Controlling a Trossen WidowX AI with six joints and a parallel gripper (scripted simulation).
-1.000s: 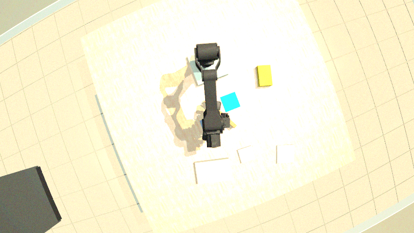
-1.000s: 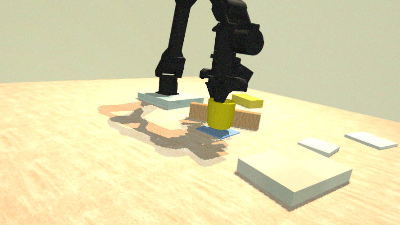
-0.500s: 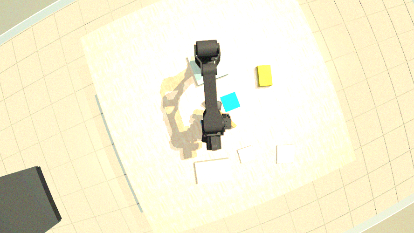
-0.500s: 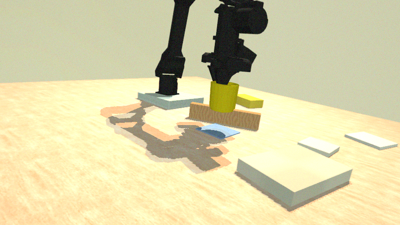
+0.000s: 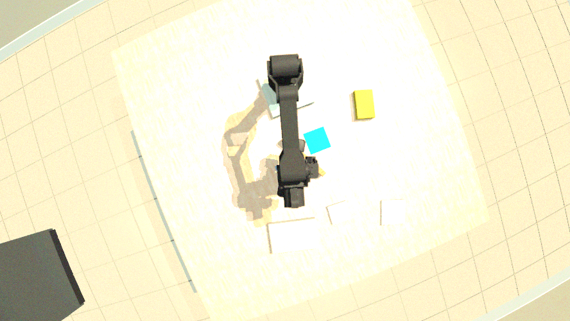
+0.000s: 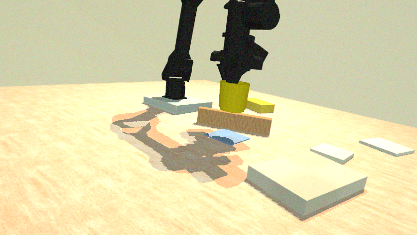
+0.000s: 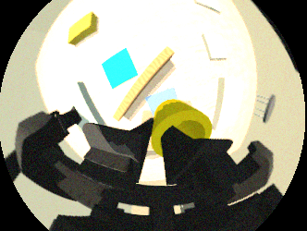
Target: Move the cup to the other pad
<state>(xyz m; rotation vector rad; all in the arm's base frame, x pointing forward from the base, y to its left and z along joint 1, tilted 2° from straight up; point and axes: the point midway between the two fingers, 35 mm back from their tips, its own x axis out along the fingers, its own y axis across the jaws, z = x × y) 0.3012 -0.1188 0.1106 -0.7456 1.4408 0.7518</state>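
Observation:
My gripper [image 6: 232,81] [image 7: 156,121] is shut on the wall of the yellow cup [image 6: 233,97] [image 7: 178,108], near its rim. The cup hangs upright in the air, its bottom about level with the top of the wooden barrier in the exterior view. The light blue pad [image 6: 235,135] [image 7: 163,96] lies bare on the table, partly in shadow. The cyan pad [image 5: 317,140] [image 7: 119,68] lies on the other side of the barrier and is bare; it is hidden in the exterior view. No marbles can be made out in the cup or on the table. The arm hides the cup from above.
The upright wooden barrier [image 6: 233,121] [image 7: 145,83] stands between the two pads. A yellow block [image 5: 364,104] [image 6: 260,105] [image 7: 83,29] lies past the cyan pad. A thick pale slab [image 5: 293,235] [image 6: 306,182] and two thin pale slabs [image 6: 332,152] [image 6: 386,146] lie farther off.

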